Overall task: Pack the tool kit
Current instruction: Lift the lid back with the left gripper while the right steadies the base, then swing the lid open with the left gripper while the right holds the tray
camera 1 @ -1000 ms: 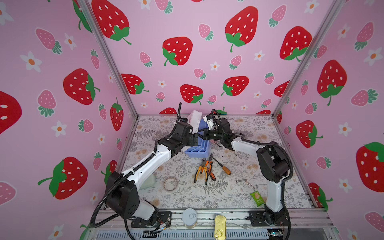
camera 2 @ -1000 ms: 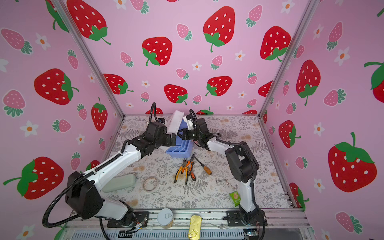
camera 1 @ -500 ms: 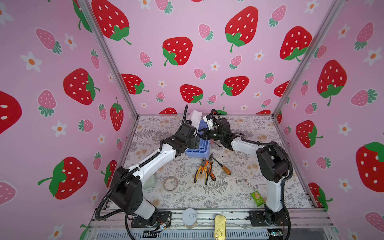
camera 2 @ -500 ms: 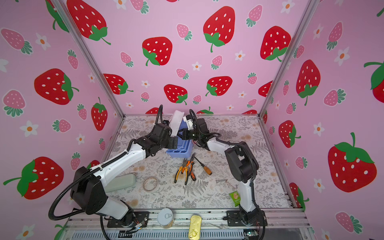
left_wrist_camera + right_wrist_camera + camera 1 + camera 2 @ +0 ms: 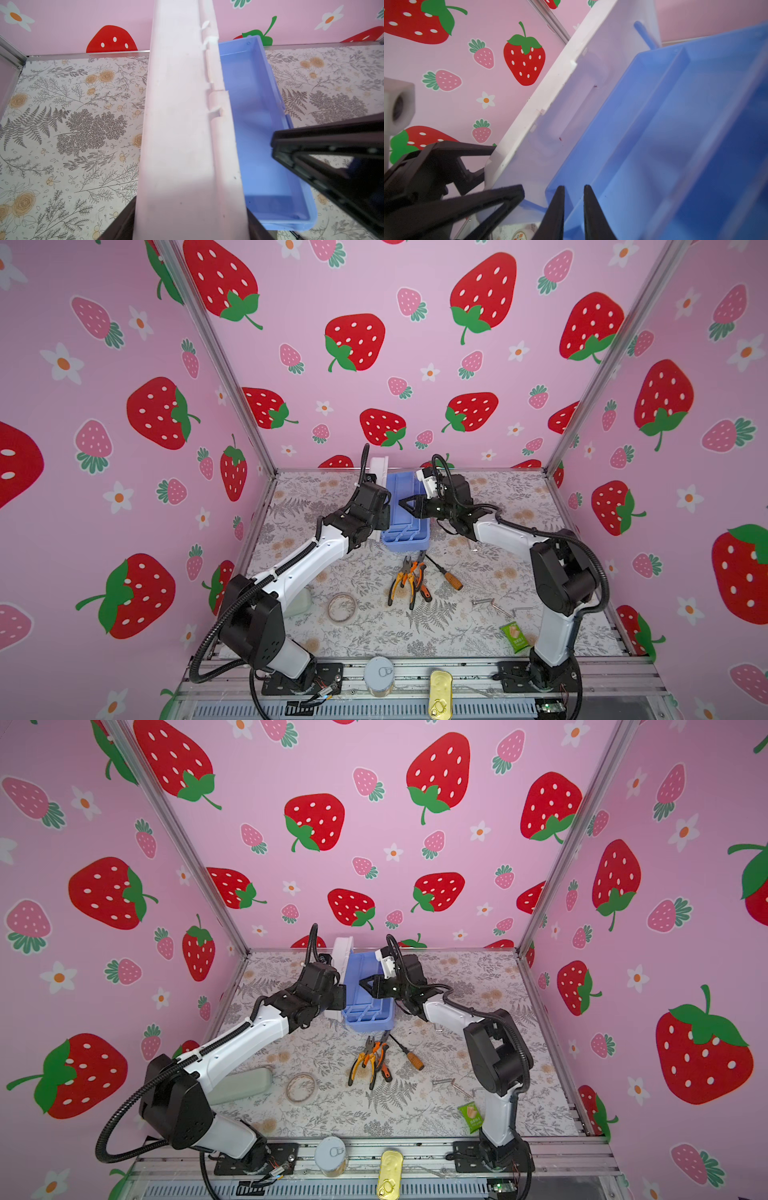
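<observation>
The tool kit stands open at the back of the table. Its white lid (image 5: 380, 466) (image 5: 182, 124) is upright beside the blue base (image 5: 405, 539) (image 5: 259, 124). My left gripper (image 5: 379, 526) (image 5: 191, 218) is shut on the lid's near end, a finger flush against each face. My right gripper (image 5: 405, 504) (image 5: 574, 187) reaches in from the right. Its fingers, closed to a narrow gap, are over the inside of the base. Orange-handled pliers (image 5: 405, 578), a screwdriver (image 5: 451, 580) and hex keys (image 5: 490, 605) lie loose in front of the case.
A pale green oblong case (image 5: 243, 1085) lies under my left arm, with a tape ring (image 5: 341, 608) beside it. A green packet (image 5: 515, 637) sits by my right arm's base. A round grey tin (image 5: 379, 674) and a gold tin (image 5: 440, 695) rest on the front rail.
My left gripper has closed on the lid's near end. The right gripper's fingers have eased slightly apart; that arm has hardly moved.
</observation>
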